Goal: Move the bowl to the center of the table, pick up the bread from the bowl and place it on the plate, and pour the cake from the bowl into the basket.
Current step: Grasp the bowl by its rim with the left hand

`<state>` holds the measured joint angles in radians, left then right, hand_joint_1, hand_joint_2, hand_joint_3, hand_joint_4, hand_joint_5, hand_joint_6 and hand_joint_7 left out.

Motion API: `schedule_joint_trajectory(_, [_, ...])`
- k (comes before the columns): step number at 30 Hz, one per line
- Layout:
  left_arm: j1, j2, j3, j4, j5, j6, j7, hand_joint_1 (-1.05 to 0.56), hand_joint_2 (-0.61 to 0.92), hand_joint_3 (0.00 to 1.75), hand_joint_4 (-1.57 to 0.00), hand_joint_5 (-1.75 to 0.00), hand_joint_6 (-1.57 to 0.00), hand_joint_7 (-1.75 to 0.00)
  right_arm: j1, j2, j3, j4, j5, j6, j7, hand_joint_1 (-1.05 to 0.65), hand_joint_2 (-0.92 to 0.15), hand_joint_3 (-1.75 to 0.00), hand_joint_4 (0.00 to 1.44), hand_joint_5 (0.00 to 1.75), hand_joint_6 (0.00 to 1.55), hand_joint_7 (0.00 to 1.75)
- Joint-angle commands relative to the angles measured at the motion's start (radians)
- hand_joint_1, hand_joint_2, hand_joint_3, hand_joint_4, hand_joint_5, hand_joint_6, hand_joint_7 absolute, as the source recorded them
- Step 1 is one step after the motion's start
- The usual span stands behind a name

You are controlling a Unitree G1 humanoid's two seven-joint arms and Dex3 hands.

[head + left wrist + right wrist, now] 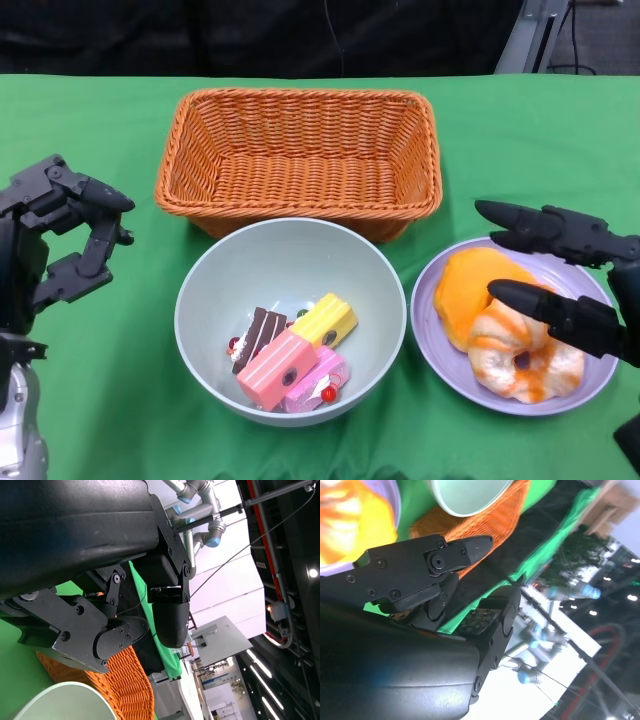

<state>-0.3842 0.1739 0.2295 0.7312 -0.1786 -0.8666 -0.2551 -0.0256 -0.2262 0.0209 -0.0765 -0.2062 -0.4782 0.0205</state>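
Pale green round bowl (pixel 215 330) at the middle of the green tablecloth (pixel 90 400), with the bread on the plate beside it.

Inside the bowl lie several small cake pieces (pixel 292 358): pink, yellow and chocolate-brown blocks clustered toward its near side. Just behind the bowl, touching or nearly touching its rim, stands the rectangular orange wicker basket (pixel 300 150). The lilac round plate (pixel 440 350) sits just beside the bowl on the robot's right and carries the orange-glazed bread (pixel 500 320). The right hand (pixel 560 280) hovers over the plate with its black fingers (pixel 540 228) spread apart, holding nothing. The left hand (pixel 65 240) hangs over bare cloth well apart from the bowl, fingers loosely curved and apart, also holding nothing.
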Motion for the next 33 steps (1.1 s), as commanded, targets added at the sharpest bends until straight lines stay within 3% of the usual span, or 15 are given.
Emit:
schedule_joint_trajectory(1, [0.019,0.011,-0.005,-0.022,-0.004,-0.008,-0.015,-0.03,0.64,0.91,-0.82,-1.45,-0.86,-1.11,-0.036,0.013,-0.004,0.086,0.101,-0.057,0.038,-0.35,-0.92,-0.03,0.92,0.07,0.79,0.03])
schedule_joint_trajectory(5, [0.032,0.010,-0.016,-0.028,-0.010,-0.016,-0.039,-0.02,0.63,0.92,-0.82,-1.45,-0.86,-1.12,-0.077,0.039,-0.004,0.188,0.232,-0.109,0.118,-0.31,-0.92,-0.02,0.89,0.06,0.78,0.02])
schedule_joint_trajectory(9, [0.046,0.007,-0.029,-0.036,-0.016,-0.020,-0.065,0.00,0.62,0.95,-0.82,-1.44,-0.86,-1.15,-0.123,0.074,-0.018,0.294,0.331,-0.182,0.184,-0.24,-0.92,-0.04,0.97,0.12,0.84,0.05])
schedule_joint_trajectory(10, [0.049,0.006,-0.032,-0.040,-0.016,-0.017,-0.070,0.00,0.61,0.97,-0.83,-1.44,-0.87,-1.15,-0.133,0.081,-0.022,0.317,0.351,-0.202,0.200,-0.23,-0.92,-0.05,0.92,0.26,0.86,0.06])
schedule_joint_trajectory(12, [0.057,0.003,-0.040,-0.048,-0.011,-0.014,-0.073,0.01,0.59,0.99,-0.84,-1.44,-0.88,-1.14,-0.150,0.099,-0.033,0.347,0.375,-0.233,0.212,-0.17,-0.92,-0.08,0.73,0.80,0.90,0.13])
schedule_joint_trajectory(14, [0.062,0.003,-0.046,-0.051,-0.004,-0.019,-0.075,0.02,0.59,1.01,-0.84,-1.44,-0.88,-1.14,-0.157,0.115,-0.043,0.353,0.377,-0.246,0.206,-0.15,-0.91,-0.10,0.69,1.00,0.93,0.22])
schedule_joint_trajectory(15, [0.064,0.002,-0.049,-0.052,-0.005,-0.021,-0.079,0.03,0.58,1.02,-0.84,-1.45,-0.88,-1.15,-0.159,0.121,-0.047,0.351,0.376,-0.246,0.202,-0.14,-0.89,-0.16,0.69,1.08,0.90,0.36])
schedule_joint_trajectory(16, [0.066,0.001,-0.052,-0.052,-0.005,-0.024,-0.083,0.04,0.58,1.03,-0.83,-1.45,-0.87,-1.16,-0.160,0.127,-0.050,0.348,0.374,-0.245,0.199,-0.14,-0.77,-0.42,0.71,1.19,0.82,0.64])
schedule_joint_trajectory(18, [0.070,0.000,-0.058,-0.056,-0.007,-0.025,-0.089,0.04,0.57,1.04,-0.83,-1.44,-0.87,-1.17,-0.162,0.138,-0.055,0.344,0.378,-0.245,0.202,-0.12,-0.55,-0.86,0.74,1.28,0.77,0.91])
schedule_joint_trajectory(20, [0.076,0.004,-0.067,-0.063,0.000,-0.030,-0.093,0.01,0.58,0.98,-0.83,-1.42,-0.86,-1.13,-0.162,0.146,-0.057,0.338,0.377,-0.241,0.202,-0.12,-0.53,-0.89,0.74,1.36,0.76,1.02])
schedule_joint_trajectory(23, [0.080,0.013,-0.080,-0.072,0.009,-0.050,-0.108,-0.07,0.66,0.75,-0.82,-1.29,-0.90,-0.87,-0.164,0.155,-0.059,0.334,0.371,-0.236,0.196,-0.12,-0.56,-0.85,0.74,1.42,0.75,1.08])
schedule_joint_trajectory(26, [0.096,0.031,-0.103,-0.109,-0.012,-0.058,-0.164,-0.17,0.54,0.85,-0.76,-1.03,-0.91,-0.47,-0.166,0.161,-0.063,0.326,0.361,-0.226,0.183,-0.10,-0.56,-0.87,0.73,1.43,0.74,1.10])
schedule_joint_trajectory(27, [0.112,0.045,-0.114,-0.140,-0.025,-0.051,-0.193,-0.22,0.56,0.78,-0.71,-0.93,-0.88,-0.35,-0.167,0.162,-0.064,0.327,0.365,-0.224,0.184,-0.08,-0.56,-0.88,0.73,1.43,0.74,1.10])
schedule_joint_trajectory(29, [0.140,0.067,-0.127,-0.195,-0.041,-0.034,-0.233,-0.30,0.72,0.43,-0.65,-0.56,-0.80,-0.10,-0.171,0.164,-0.066,0.331,0.368,-0.224,0.184,-0.08,-0.55,-0.90,0.74,1.43,0.73,1.10])
schedule_joint_trajectory(33, [0.209,0.140,-0.142,-0.335,-0.040,-0.018,-0.297,-0.40,0.88,0.10,-0.59,-0.17,-0.68,-0.01,-0.174,0.171,-0.071,0.328,0.389,-0.209,0.190,-0.05,-0.56,-0.92,0.73,1.43,0.71,1.12])
